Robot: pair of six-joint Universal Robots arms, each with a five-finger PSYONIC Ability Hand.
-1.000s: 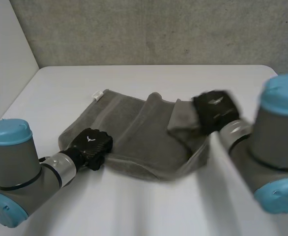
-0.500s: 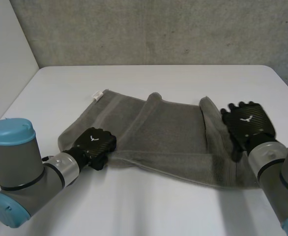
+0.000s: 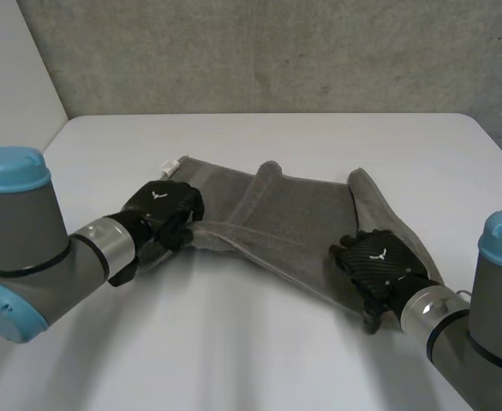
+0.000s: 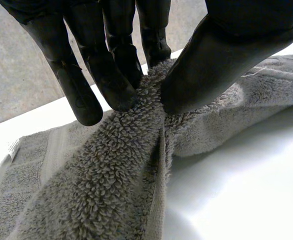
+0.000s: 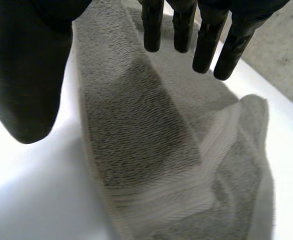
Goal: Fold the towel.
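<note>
Head view is showing the white table [image 3: 259, 360] with the grey towel [image 3: 294, 218] lying rumpled across its middle. It is looking soft and floppy, best grabbed by corners. The left hand [image 3: 161, 210] is pinching its near left edge. The right hand [image 3: 375, 264] is hanging over its near right end, fingers straight, holding nothing.

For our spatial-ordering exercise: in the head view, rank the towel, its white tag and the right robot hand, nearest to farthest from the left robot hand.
1. towel: pinched by the left robot hand.
2. white tag: just beyond it, far corner.
3. right robot hand: over the towel's opposite end.
</note>
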